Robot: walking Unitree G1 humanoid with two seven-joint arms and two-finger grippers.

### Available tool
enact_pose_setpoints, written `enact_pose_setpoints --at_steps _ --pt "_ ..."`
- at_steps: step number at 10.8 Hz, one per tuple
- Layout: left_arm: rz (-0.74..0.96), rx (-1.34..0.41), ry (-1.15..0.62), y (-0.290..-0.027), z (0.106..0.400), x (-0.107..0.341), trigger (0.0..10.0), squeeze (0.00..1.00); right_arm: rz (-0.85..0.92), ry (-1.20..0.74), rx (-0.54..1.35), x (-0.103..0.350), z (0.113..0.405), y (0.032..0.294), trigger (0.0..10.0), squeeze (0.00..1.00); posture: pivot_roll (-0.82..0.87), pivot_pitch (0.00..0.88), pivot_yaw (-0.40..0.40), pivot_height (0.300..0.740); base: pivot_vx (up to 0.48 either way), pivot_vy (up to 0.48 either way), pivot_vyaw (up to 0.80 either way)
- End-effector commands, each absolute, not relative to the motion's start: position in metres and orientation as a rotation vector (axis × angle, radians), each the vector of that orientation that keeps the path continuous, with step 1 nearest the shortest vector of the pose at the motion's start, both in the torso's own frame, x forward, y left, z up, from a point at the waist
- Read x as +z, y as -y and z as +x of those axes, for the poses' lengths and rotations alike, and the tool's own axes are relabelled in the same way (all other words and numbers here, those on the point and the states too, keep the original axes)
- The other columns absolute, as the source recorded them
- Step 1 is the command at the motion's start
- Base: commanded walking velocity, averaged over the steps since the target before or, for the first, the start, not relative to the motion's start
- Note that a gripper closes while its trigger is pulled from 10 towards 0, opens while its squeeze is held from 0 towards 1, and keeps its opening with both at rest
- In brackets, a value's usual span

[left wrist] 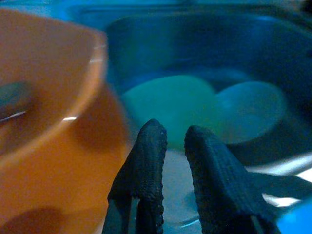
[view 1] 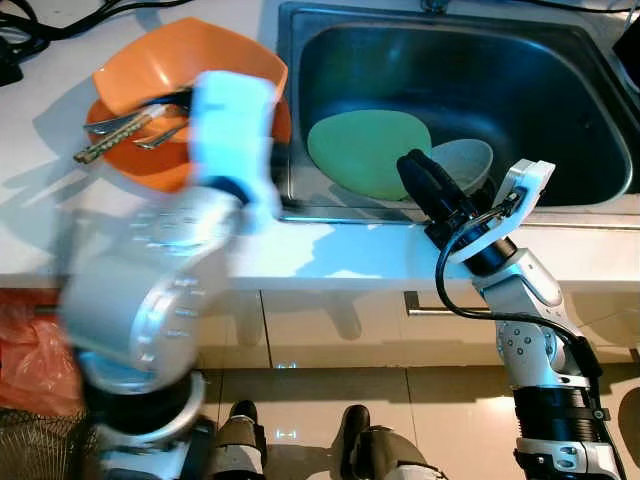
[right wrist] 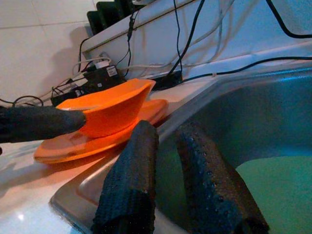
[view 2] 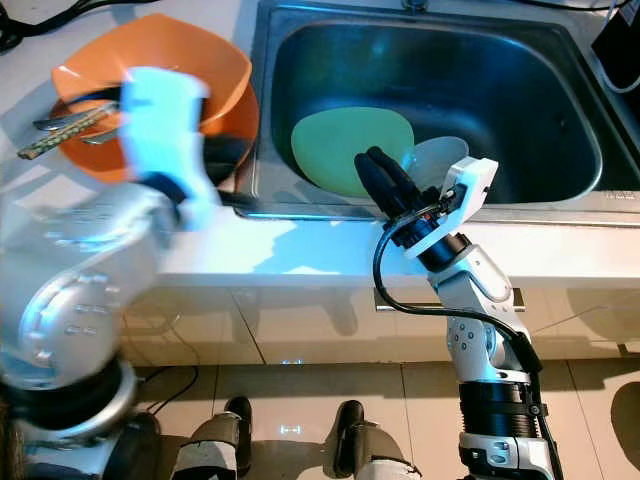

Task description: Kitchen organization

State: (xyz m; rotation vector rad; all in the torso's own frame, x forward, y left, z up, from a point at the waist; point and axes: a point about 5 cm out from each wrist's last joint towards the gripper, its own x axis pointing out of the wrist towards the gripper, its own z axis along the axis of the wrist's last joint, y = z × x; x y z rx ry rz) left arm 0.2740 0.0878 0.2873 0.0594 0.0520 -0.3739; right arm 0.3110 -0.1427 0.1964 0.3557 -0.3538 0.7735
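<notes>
Hovering beside the orange bowl (view 1: pixel 185 70) with cutlery (view 1: pixel 125 125), the left gripper (left wrist: pixel 170 146) held nothing, fingers narrowly parted. The green plate (view 1: pixel 365 150) lay in the sink (view 1: pixel 560 60); the right gripper (right wrist: pixel 165 141), slightly parted, stood empty above it. Reaching sideways risked toppling the bowl.

- Orange bowl (view 1: pixel 195 62): tilted, sitting on the orange plate on the white counter, just left of the sink.
- Orange plate (view 1: pixel 140 165): flat under the bowl, near the sink's left edge.
- Cutlery (view 1: pixel 125 125): several metal pieces lying in the orange bowl.
- Green plate (view 1: pixel 365 150): leaning on the sink floor.
- Pale bowl (view 1: pixel 462 160): just right of the green plate, touching it.
- Sink (view 1: pixel 560 100): steel basin holding both.
</notes>
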Motion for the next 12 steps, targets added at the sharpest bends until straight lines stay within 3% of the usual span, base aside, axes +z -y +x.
enact_pose_setpoints --at_steps 1,3,6,12 --pt "0.057 -0.448 -0.025 -0.076 0.273 0.291 10.0 0.00 0.413 0.183 0.744 0.156 0.310 0.142 10.0 0.00 0.27 0.264 -0.047 0.740 0.000 0.000 0.00" --pt "0.085 -0.512 0.095 -0.068 0.275 0.304 10.0 0.00 0.413 0.186 0.740 0.156 0.311 0.142 10.0 0.00 0.26 0.258 -0.050 0.740 0.000 0.000 0.00" --pt "0.233 -0.395 0.346 -0.061 0.294 0.310 10.0 0.00 0.418 0.200 0.735 0.157 0.313 0.140 10.0 0.00 0.24 0.239 -0.046 0.740 0.000 0.000 0.00" --pt "0.244 -0.135 0.660 -0.096 0.308 0.319 10.0 0.00 0.452 0.253 0.680 0.163 0.317 0.142 10.0 0.00 0.23 0.212 -0.046 0.740 0.000 0.000 0.00"
